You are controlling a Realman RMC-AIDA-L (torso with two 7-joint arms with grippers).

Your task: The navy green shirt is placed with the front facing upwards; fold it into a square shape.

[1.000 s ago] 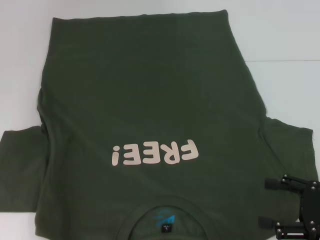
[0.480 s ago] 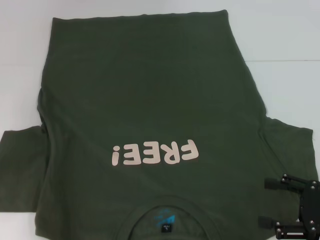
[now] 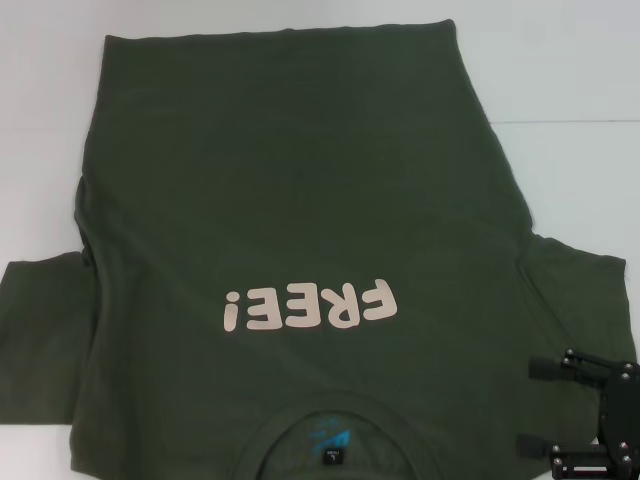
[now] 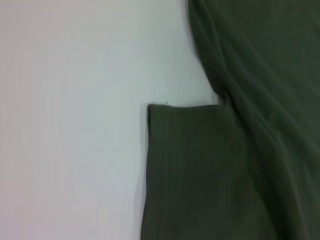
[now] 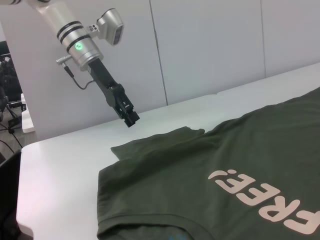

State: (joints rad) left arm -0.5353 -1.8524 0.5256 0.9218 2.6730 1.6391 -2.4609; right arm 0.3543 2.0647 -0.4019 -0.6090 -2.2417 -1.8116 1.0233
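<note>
The navy green shirt (image 3: 300, 200) lies flat and front up on the white table, with its pale "FREE!" lettering (image 3: 310, 306) and collar (image 3: 335, 440) toward me. My right gripper (image 3: 533, 404) is open over the shirt's right shoulder, near the right sleeve (image 3: 575, 290). My left gripper (image 5: 131, 119) shows only in the right wrist view, hovering above the table just beyond the left sleeve (image 5: 160, 142). The left wrist view looks down on that sleeve's hem (image 4: 190, 165).
The white table (image 3: 570, 70) runs bare around the shirt on the left, far and right sides. A table seam (image 3: 580, 122) crosses at far right. White wall panels (image 5: 210, 45) stand behind the table's left edge.
My right gripper has crept very slightly toward the near edge. The shirt has not moved.
</note>
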